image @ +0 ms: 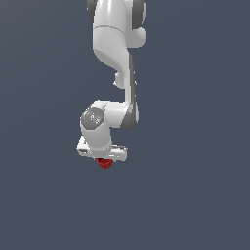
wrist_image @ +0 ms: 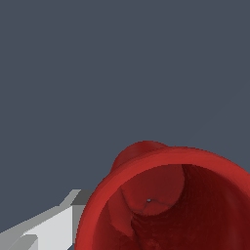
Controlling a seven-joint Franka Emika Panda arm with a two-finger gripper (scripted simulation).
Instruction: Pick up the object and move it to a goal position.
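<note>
From the exterior view I see the white Panda arm point(image: 117, 53) reaching down from the top of the frame, its links folded so that the wrist and the tool point(image: 103, 160) sit low in the middle of the picture, seen against a plain dark grey-blue surface point(image: 195, 146) that fills the whole background; I cannot tell from either view whether that surface is a table or a floor. Just under the tool's pale body, the small red cup point(image: 104, 163) shows as a rounded red patch, touching the underside of the tool and partly hidden by it. I cannot make out the individual fingers in that view. On the wrist view the red cup point(wrist_image: 161, 205) looms very close to the lens, hollow side toward the camera, so I look straight into its dark red interior with the thick rim curving around it and a rounded bulge of red behind the rim. One light grey finger point(wrist_image: 51, 222) lies right against the cup's outer wall on one side; the opposite finger is out of frame. The tool looks closed around the cup, though I see only that one contact. Whether the cup rests on the surface or hangs clear of it I cannot tell.
</note>
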